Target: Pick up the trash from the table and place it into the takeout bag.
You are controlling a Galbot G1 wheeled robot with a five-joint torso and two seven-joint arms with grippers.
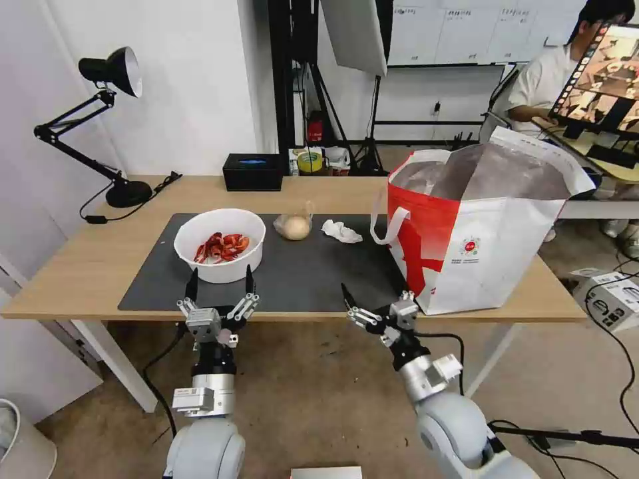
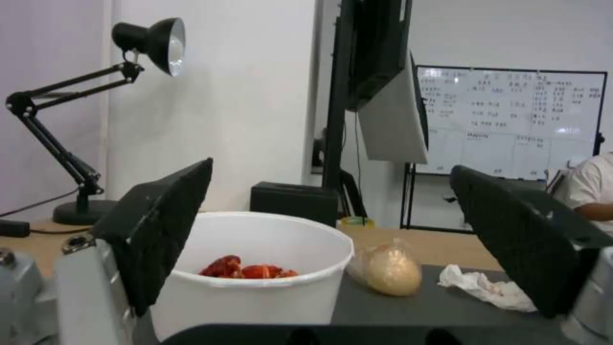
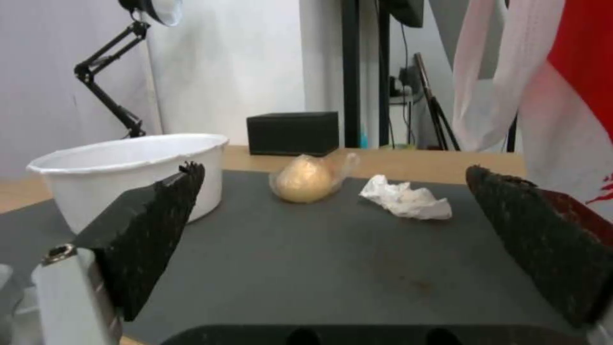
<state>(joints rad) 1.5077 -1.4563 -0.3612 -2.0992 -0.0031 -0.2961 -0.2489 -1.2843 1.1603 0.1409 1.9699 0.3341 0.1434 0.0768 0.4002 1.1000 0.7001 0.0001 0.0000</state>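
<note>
Left claw (image 1: 220, 278): sitting at the near edge of the worktop (image 1: 80, 266), right in front of the white bowl (image 1: 219, 245). Fingers spread wide with nothing between them; in the left wrist view the bowl sits just past the gap between the two black pads (image 2: 160, 235).

Right claw (image 1: 373, 303): also at the near edge, close to the lower left corner of the takeout bag (image 1: 479, 226). Wide open, holding nothing, pointing across the dark grey mat (image 1: 313, 266).

White bowl: on the left part of the mat, red crayfish shells (image 1: 221, 247) piled inside, sitting low in it.

Bagged bun (image 1: 293, 227): pale round bun in a clear bag, on the mat just right of the bowl, toward the far edge.

Tissue (image 1: 341, 231): crumpled white wad on the mat, between the bun and the takeout bag, not touching either.

Takeout bag: upright on the right end of the worktop, mouth open, foil lining showing, one white loop handle hanging on the side facing the tissue.

Other stuff: black desk lamp (image 1: 100, 120) at the far left corner, black box (image 1: 253, 171) at the back edge behind the bowl.
</note>
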